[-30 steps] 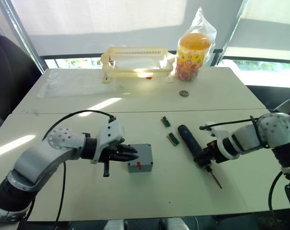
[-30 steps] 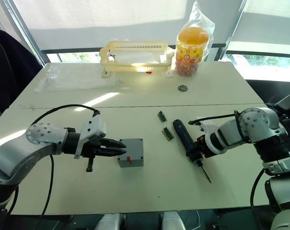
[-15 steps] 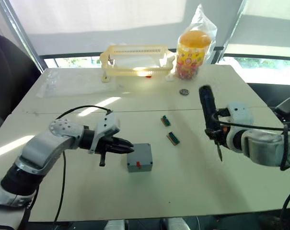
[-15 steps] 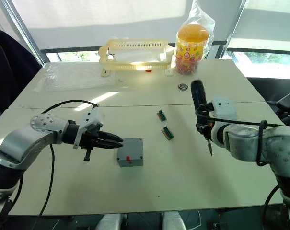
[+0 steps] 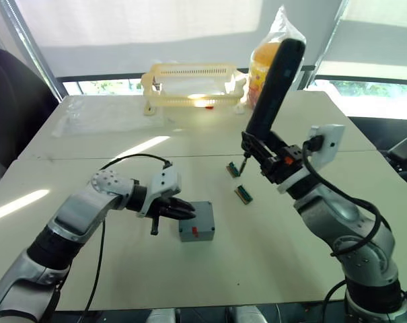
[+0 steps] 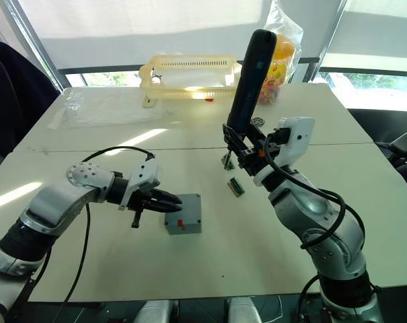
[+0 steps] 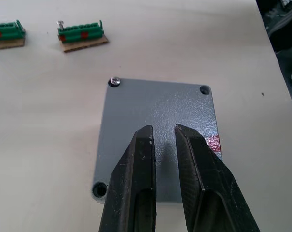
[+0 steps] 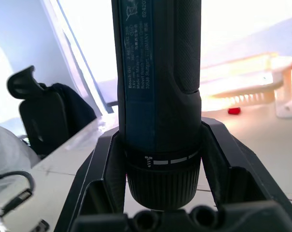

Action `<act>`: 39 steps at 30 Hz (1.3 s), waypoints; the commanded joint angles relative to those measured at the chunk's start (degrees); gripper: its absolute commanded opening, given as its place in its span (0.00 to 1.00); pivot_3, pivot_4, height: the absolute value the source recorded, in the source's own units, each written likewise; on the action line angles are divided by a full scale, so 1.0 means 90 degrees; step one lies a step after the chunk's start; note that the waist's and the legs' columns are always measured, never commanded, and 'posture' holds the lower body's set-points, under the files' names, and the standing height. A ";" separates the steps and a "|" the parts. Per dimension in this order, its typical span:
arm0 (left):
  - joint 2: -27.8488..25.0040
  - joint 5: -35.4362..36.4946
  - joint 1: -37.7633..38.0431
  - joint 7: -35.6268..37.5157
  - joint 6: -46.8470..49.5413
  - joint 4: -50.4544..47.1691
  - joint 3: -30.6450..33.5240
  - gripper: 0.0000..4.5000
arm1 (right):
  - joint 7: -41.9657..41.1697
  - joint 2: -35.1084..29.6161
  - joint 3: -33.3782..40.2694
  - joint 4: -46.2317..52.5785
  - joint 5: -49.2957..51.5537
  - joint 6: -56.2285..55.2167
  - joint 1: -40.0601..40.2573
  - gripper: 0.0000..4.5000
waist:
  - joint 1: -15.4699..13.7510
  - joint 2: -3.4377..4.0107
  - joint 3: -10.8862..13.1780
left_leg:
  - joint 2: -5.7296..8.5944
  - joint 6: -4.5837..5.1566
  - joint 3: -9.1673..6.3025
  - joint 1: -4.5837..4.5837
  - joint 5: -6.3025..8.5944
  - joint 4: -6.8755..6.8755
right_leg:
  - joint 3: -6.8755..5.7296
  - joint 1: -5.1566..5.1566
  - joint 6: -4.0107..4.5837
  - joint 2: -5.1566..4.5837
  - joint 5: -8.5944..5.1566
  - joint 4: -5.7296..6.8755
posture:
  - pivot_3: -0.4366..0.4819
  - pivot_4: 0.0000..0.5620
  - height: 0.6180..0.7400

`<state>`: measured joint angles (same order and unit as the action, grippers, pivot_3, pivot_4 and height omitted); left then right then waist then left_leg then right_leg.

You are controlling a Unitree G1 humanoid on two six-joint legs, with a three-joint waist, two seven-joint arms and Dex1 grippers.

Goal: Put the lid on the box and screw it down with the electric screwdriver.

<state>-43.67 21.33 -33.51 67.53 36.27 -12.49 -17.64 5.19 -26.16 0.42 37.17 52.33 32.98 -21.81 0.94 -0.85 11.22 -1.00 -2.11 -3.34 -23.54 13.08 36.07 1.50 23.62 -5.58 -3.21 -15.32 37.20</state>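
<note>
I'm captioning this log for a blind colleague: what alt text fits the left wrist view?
The left claw, its two black fingers slightly apart, hovers over the grey lid sitting on the box. One screw stands in a lid corner; two other visible corner holes are empty. Two small green terminal blocks lie on the table beyond.

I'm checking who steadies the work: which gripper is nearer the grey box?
Left. The left gripper sits at the box, fingertips over its lid. The right gripper is apart, holding the screwdriver above the table.
</note>
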 commanded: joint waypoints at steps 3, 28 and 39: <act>-0.0053 -0.0393 0.0185 -0.0002 -0.0368 -0.0131 -0.0144 0.15 | -0.0682 0.0334 -0.0329 0.0317 -0.0491 -0.0340 0.0124 0.39 | -0.0005 0.0001 -0.0001 | 0.0000 0.0000 0.0000 0.0002 0.0000 -0.0001 | 0.0000 -0.0001 0.0000 0.0000 0.0000 0.0001 | 0.48 0.27 1.00; 0.0092 -0.0502 0.0586 -0.0210 -0.0556 0.0186 0.0072 0.15 | -0.2366 0.1647 -0.0996 -0.0854 -0.2615 -0.1496 0.0863 0.39 | -0.0004 0.0003 -0.0011 | 0.0000 0.0000 -0.0001 0.0021 0.0000 0.0002 | -0.0002 -0.0019 0.0000 -0.0001 0.0000 0.0006 | 0.48 0.27 1.00; 0.0068 -0.0540 0.0603 -0.0178 -0.0578 0.0185 0.0029 0.15 | -0.2428 0.1836 -0.0955 -0.0762 -0.2696 -0.1377 0.0881 0.39 | -0.0002 0.0003 -0.0012 | 0.0000 0.0000 -0.0001 0.0022 0.0000 0.0002 | -0.0002 -0.0020 0.0000 -0.0001 0.0000 0.0007 | 0.48 0.27 1.00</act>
<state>-42.06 18.71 -29.39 65.91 30.27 -12.42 -16.04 -16.12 -10.30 -8.85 27.01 28.03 22.15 -13.46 0.93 -0.82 11.11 -0.99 -2.11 -3.35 -23.34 13.08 36.09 1.48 23.44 -5.58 -3.22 -15.31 37.27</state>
